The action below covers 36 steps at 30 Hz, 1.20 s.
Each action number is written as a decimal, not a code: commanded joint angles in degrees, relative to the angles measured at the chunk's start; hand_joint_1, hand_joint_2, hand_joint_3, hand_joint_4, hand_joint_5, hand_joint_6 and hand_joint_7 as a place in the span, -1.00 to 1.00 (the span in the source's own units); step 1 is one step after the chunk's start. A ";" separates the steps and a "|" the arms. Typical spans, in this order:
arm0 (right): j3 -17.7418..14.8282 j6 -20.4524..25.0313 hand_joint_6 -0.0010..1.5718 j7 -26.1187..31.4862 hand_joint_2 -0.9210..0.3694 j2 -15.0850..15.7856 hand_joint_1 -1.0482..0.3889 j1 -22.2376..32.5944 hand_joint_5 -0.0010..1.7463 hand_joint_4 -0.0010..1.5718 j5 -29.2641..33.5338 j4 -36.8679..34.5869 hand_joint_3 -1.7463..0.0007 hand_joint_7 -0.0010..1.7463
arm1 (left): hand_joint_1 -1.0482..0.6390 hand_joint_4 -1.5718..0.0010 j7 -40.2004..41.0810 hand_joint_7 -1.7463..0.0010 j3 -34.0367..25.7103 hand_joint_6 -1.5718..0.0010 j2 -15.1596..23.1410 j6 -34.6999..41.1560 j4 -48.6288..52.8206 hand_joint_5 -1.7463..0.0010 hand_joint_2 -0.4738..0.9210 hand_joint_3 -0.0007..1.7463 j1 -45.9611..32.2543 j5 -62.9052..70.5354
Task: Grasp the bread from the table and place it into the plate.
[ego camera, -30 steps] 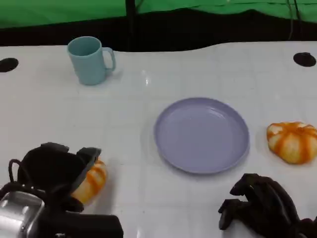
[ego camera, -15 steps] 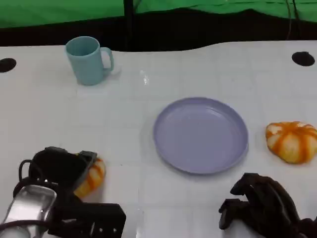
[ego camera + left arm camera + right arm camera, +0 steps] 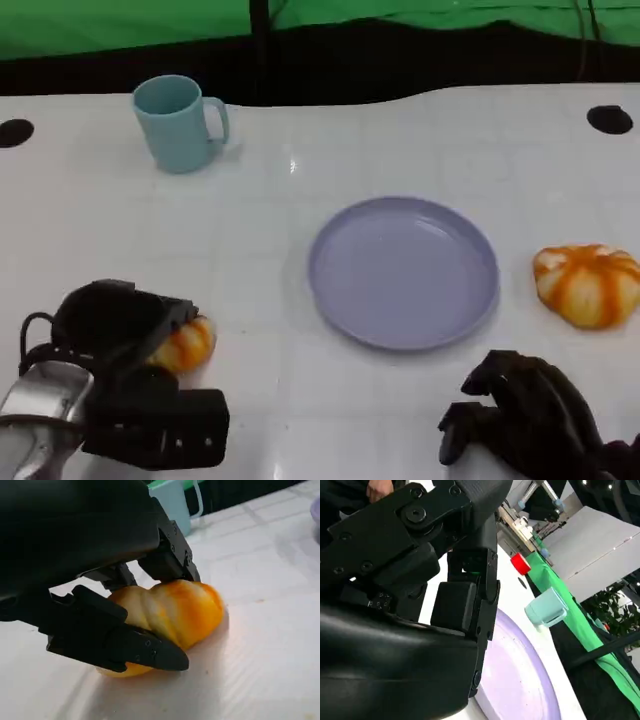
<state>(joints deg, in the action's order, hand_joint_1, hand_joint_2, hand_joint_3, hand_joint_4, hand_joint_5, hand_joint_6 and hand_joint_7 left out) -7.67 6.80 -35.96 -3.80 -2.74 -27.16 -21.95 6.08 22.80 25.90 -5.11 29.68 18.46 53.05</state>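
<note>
Near the worktop's front left corner, the left hand (image 3: pixel 115 330) is closing its fingers (image 3: pixel 135 650) around the bread (image 3: pixel 170 615), still resting there; lifting toward the plate (image 3: pixel 403 270) comes next. Right hand (image 3: pixel 525 415) idles, curled, holding nothing.

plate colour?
Plain lavender plate, no pattern; head view shows it best.
</note>
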 commanded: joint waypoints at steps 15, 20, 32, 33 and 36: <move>-1.00 -0.51 1.00 -0.33 -0.68 0.34 -0.98 -0.56 -0.16 1.00 -0.81 -1.01 1.00 -0.55 | -0.11 0.06 15.21 -0.46 1.05 0.08 -1.90 -8.47 4.39 -1.00 0.70 -0.03 2.89 -5.94; -0.64 -0.47 1.00 0.44 -0.68 0.17 -0.99 0.03 -0.15 1.00 -0.29 -0.10 1.00 -0.55 | -0.10 0.07 14.45 -0.23 0.68 0.05 -1.74 -7.49 1.03 -1.00 0.71 -0.10 2.88 -6.67; -0.47 -0.70 1.00 0.88 -0.67 -0.36 -1.00 0.05 -0.15 1.00 -0.41 -0.31 1.00 -0.57 | -0.12 0.08 13.17 -0.64 -0.14 0.18 -3.18 -8.77 -0.51 -1.00 0.69 -0.25 8.50 -8.12; -0.49 -0.49 1.00 1.00 -0.66 -0.45 -1.00 0.08 -0.16 1.00 -0.49 -0.21 1.00 -0.57 | -0.11 0.08 13.74 -0.57 0.09 0.14 -3.34 -9.32 -0.24 -1.00 0.70 -0.28 9.08 -7.95; -0.53 -0.18 1.00 1.17 -0.65 -0.59 -1.00 0.12 -0.16 1.00 -0.60 -0.06 1.00 -0.58 | -0.10 0.06 14.65 -0.17 0.45 -0.08 -3.59 -10.28 0.31 -1.00 0.79 -0.41 10.02 -7.72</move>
<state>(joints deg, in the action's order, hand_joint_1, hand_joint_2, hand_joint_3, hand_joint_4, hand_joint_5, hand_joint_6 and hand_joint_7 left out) -7.57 6.70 -35.09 -4.52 -2.56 -27.19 -22.14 19.94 23.22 22.22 -14.46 30.12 27.48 45.26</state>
